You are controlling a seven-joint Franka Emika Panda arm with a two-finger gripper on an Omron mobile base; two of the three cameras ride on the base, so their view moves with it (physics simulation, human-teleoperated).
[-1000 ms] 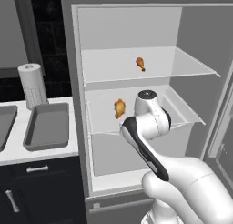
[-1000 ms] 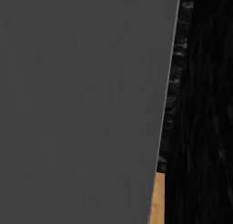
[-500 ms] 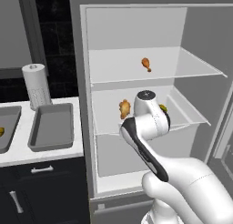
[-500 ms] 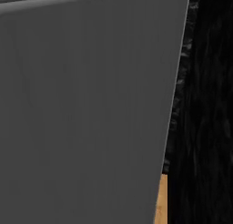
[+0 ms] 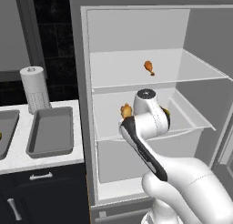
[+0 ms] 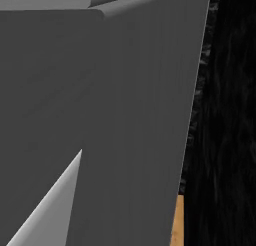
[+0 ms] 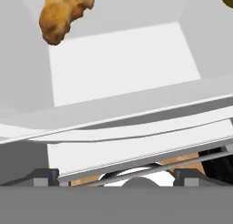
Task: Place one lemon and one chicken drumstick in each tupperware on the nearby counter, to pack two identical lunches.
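A: How does the gripper [image 7: 116,175] stand?

B: Its two fingers are spread wide and hold nothing; it reaches into the open fridge [image 5: 200,32] at the middle shelf [image 5: 191,123]; one chicken drumstick [image 7: 63,11] lies just ahead of it, a little to the left; in the left base view this drumstick [image 5: 126,111] peeks out left of the wrist.

A: And the other things?

B: A dull-yellow lemon [image 5: 165,112] shows at the right of the wrist on the same shelf; a second chicken drumstick [image 5: 148,67] lies on the upper shelf [image 5: 200,68]; one tupperware [image 5: 51,132] waits on the counter [image 5: 41,157] to the left, near a paper towel roll [image 5: 35,89].

A: Which step is this?

B: I judge it is the reach for the middle-shelf drumstick; the next move calls for going farther in and a little left, then closing on the meaty part.

A: What differs from before?

B: The base has driven, so the fridge and the counter sit slightly more to the right in the left base view; the fingers have stayed wide.
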